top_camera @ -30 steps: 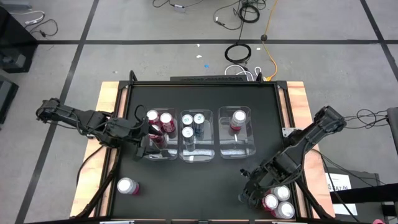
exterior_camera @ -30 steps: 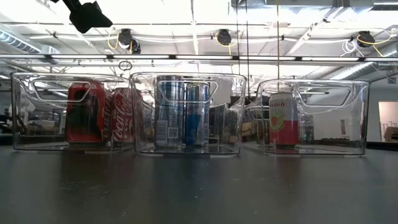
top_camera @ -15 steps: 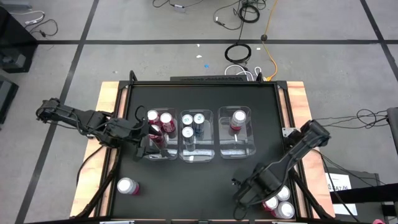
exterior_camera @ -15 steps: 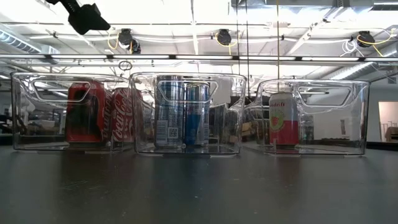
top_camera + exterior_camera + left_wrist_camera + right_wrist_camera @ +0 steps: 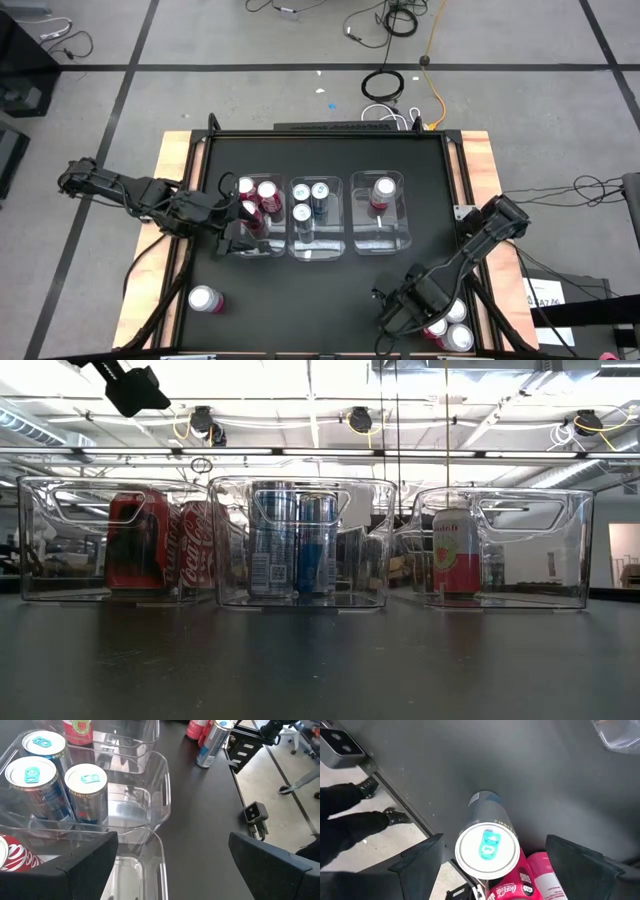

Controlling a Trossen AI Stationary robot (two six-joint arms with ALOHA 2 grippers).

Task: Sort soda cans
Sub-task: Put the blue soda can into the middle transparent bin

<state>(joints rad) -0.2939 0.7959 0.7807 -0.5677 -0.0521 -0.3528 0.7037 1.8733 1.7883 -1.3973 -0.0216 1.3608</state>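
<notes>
Right wrist view: I had the right tool spread open above a blue can near the tabletop corner; left tool gaped over the bins, holding nothing.

1. Lying under everything: black table top with wooden edges showing at both sides.
2. Standing in a row mid-table: three clear bins, side by side, close together.
3. Trailing across the grey floor beyond the table: loose cables, one coiled.
4. Standing beside the table edge: a person's dark shoes.
</notes>
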